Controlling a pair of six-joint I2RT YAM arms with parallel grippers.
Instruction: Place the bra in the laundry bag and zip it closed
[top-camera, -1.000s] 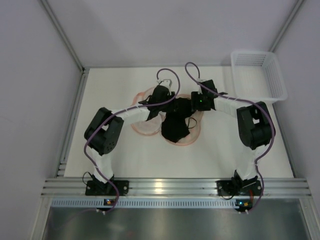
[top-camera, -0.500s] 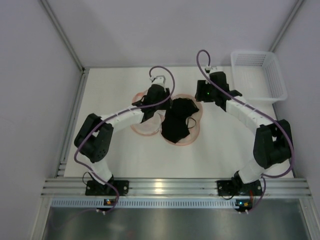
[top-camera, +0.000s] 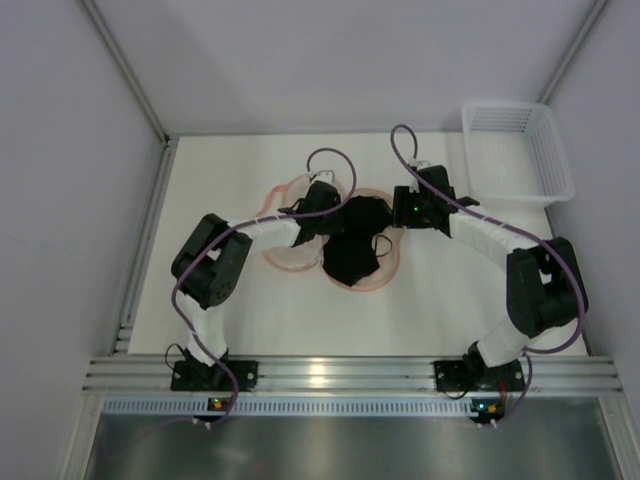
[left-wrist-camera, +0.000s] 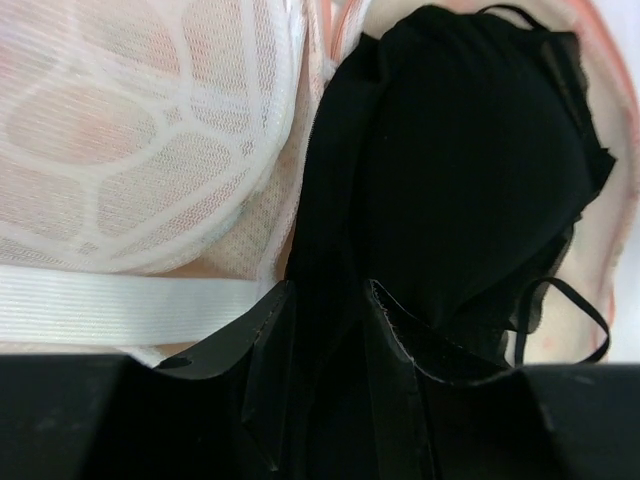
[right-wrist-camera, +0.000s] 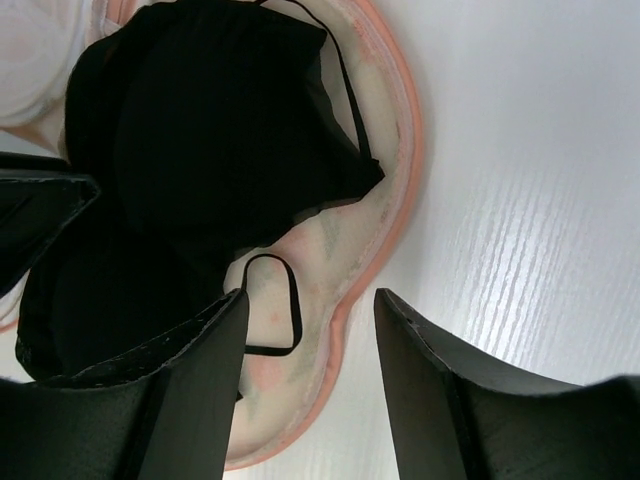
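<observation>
White table (top-camera: 240, 310): it is carrying both arms' work area, the pouch near the middle and the basket at the far right corner.
Black left gripper (left-wrist-camera: 328, 290): it is reaching in from the left over the pouch's hinge; its fingers (left-wrist-camera: 255, 365) are standing a narrow gap apart with dark cloth filling that gap, and whether they are pinching it cannot be told.
Rounded orange-pink soft laundry bag (top-camera: 288, 252): it is lying open and flat, its two round halves side by side, the left half showing pale mesh, the pink rim facing up.
Black fabric bra (top-camera: 352, 255): it is resting bunched in the right half of the laundry bag, one thin strap looping out over the pale lining.
Black right gripper (right-wrist-camera: 312, 300): it is hovering above the bag's right rim, fingers (right-wrist-camera: 190, 390) spread wide apart and holding nothing.
White plastic mesh basket (top-camera: 515, 195): it is sitting well apart from the bag.
</observation>
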